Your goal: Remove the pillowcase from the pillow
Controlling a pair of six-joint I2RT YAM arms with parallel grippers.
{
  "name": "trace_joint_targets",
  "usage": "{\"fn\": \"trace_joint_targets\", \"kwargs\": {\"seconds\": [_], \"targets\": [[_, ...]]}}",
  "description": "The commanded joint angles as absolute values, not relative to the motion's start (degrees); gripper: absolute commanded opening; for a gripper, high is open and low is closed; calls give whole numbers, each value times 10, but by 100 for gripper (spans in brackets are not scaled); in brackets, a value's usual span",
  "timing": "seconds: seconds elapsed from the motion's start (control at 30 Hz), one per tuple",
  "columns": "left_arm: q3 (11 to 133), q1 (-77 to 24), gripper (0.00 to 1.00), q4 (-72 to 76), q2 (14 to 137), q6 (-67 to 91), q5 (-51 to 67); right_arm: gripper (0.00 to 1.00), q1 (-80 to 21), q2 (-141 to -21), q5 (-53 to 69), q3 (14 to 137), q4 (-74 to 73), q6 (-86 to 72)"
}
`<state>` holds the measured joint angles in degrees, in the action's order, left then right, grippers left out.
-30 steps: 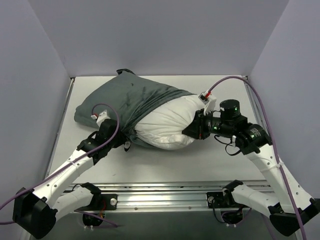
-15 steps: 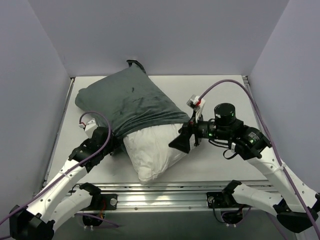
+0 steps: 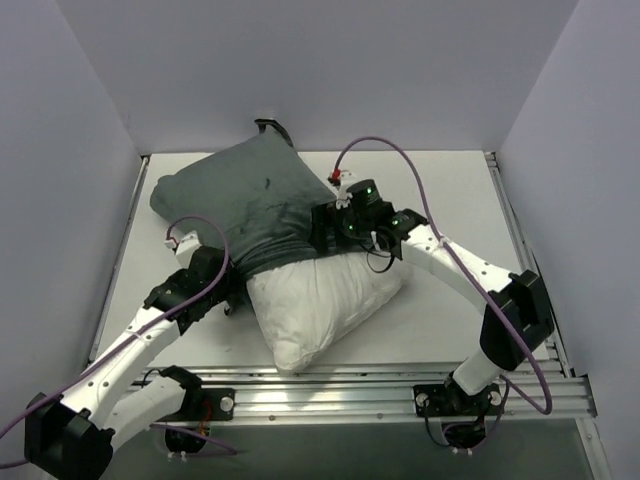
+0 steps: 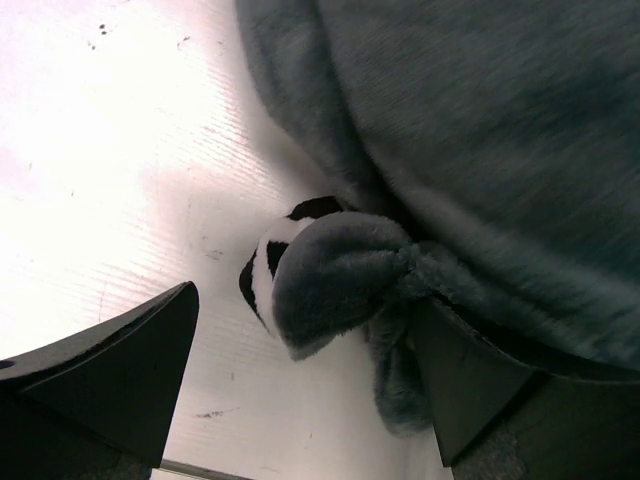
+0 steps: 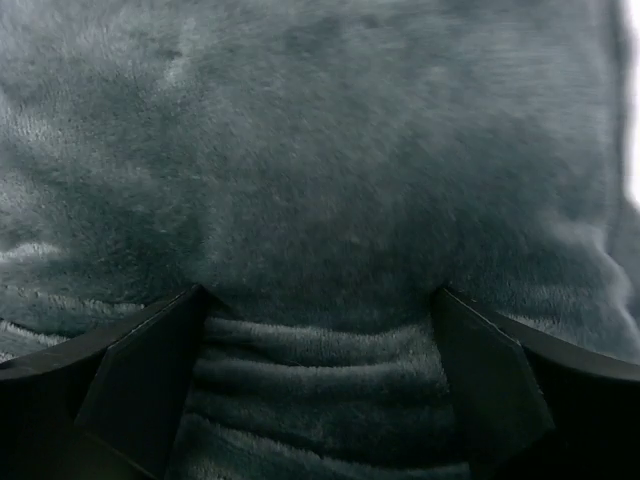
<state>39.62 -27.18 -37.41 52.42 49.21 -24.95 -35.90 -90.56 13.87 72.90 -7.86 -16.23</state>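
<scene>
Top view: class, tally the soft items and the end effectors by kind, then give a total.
Pillow: 1
Pillowcase: 1
End effectors: 2 (left end effector, right end effector)
Total: 4

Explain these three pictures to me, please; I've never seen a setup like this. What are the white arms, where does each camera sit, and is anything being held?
Two white robot arms are bolted at the near edge of a table, and each ends in a two-finger pincer. The wide picture looks down from above and behind them. The other two pictures come from small cameras on the wrists, so the dark wedges in their bottom corners are each pincer's own fingers.

On the table lies a white pillow, its far half still inside a grey-green pillowcase. The left pincer sits at the cover's near-left edge. Its close-up shows a fabric fold with zebra stripes on the inside, lying between wide-open fingers. The right pincer is over the cover near its opening, with its fingers spread too. Nothing is gripped.
</scene>
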Motion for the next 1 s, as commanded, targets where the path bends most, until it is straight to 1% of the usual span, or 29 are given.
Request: {"fn": "trace_joint_targets", "kwargs": {"seconds": [0.0, 0.07, 0.1, 0.23, 0.37, 0.53, 0.63, 0.67, 0.73, 0.83, 0.93, 0.97], "targets": [[452, -267, 94, -286, 581, 460, -228, 88, -445, -882, 163, 687, -75, -158], [465, -267, 94, -259, 621, 444, -205, 87, -492, -852, 154, 646, -74, -172], [482, -267, 94, -238, 636, 432, -197, 87, -543, -839, 154, 636, -67, -179], [539, -268, 94, -186, 705, 390, -152, 84, -641, -781, 120, 604, -49, -241], [591, -269, 94, -129, 785, 367, -95, 80, -667, -743, 77, 592, -33, -280], [671, -267, 94, -85, 866, 359, -44, 82, -645, -751, -75, 581, -47, -269], [732, -254, 94, -95, 896, 352, -48, 82, -575, -765, -86, 563, -21, -286], [757, -248, 94, -103, 896, 352, -50, 82, -544, -766, -92, 547, 9, -287], [777, -229, 94, -112, 877, 352, -61, 82, -522, -778, -94, 538, 39, -284], [809, -205, 94, -166, 848, 347, -89, 82, -485, -801, -94, 549, 68, -279], [809, -200, 94, -237, 789, 348, -139, 81, -458, -852, -77, 583, 99, -274], [799, -200, 94, -265, 752, 354, -143, 82, -454, -866, -72, 597, 104, -271]]}}
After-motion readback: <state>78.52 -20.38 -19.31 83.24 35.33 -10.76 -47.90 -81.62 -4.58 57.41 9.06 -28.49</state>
